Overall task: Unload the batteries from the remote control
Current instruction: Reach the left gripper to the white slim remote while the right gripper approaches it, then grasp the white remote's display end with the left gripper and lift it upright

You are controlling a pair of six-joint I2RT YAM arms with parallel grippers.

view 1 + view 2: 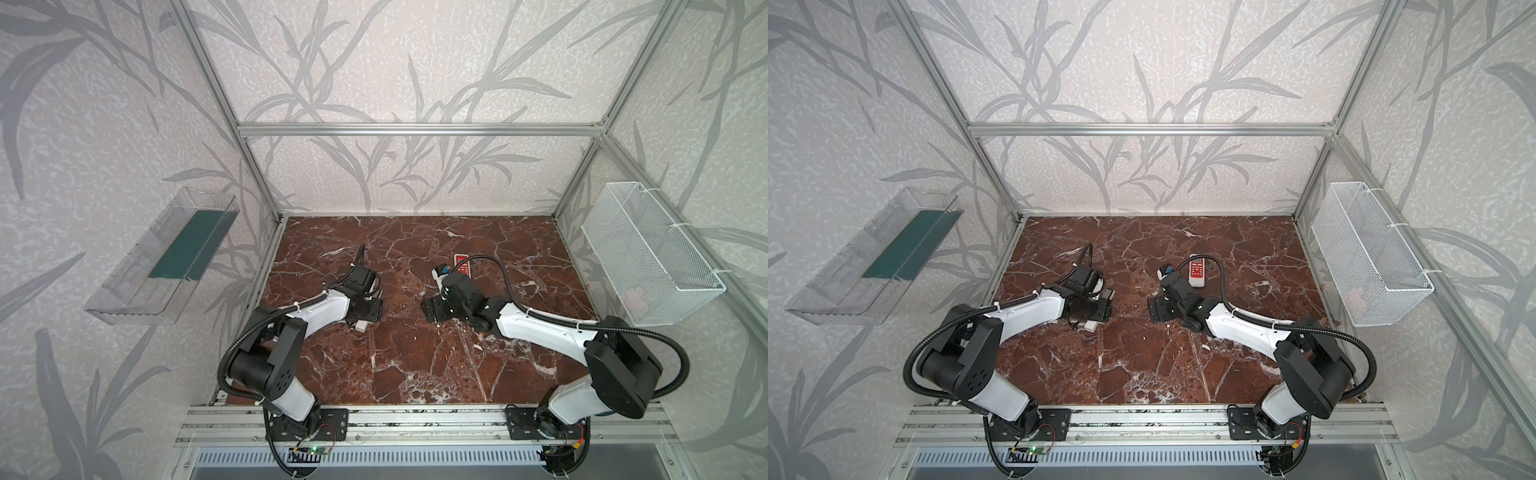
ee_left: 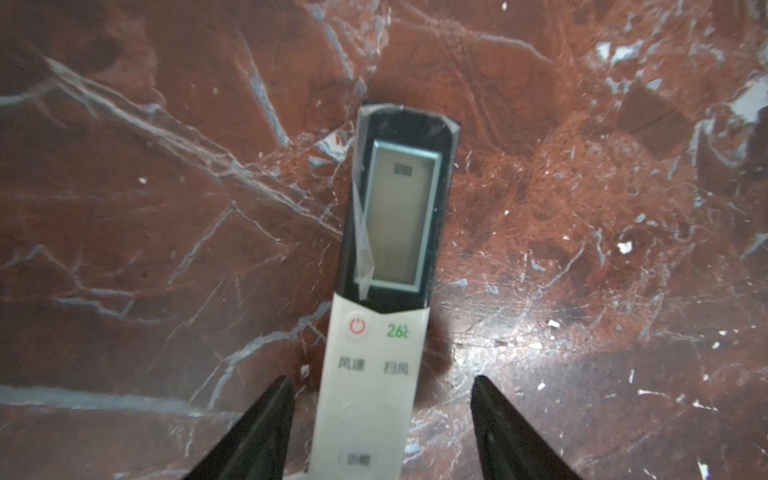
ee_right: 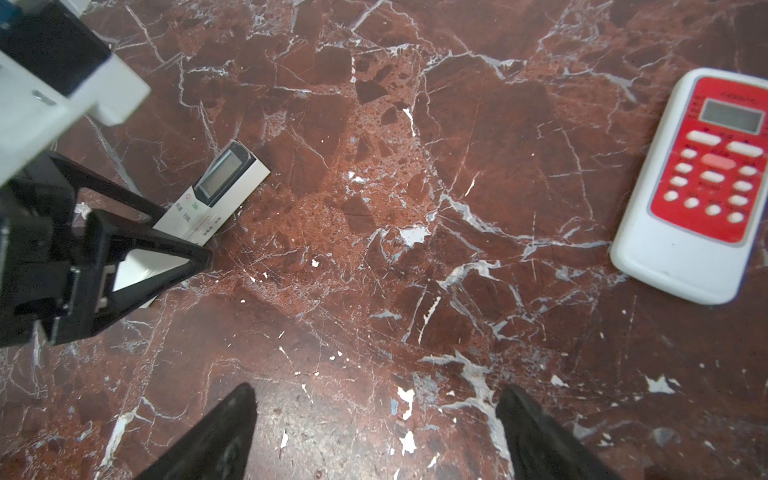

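A slim white remote control with a black top and a grey display lies face up on the marble. My left gripper is open and straddles its button end, with a gap on each side. One finger stands closer to the remote than the other. The right wrist view shows the same remote under the left gripper. A second remote, white with a red face, lies further right, in both top views. My right gripper is open over bare marble between the two remotes. The batteries are hidden.
The brown marble table is enclosed by aluminium frame posts. A clear plastic tray with a green floor hangs on the left wall. A white wire basket hangs on the right wall.
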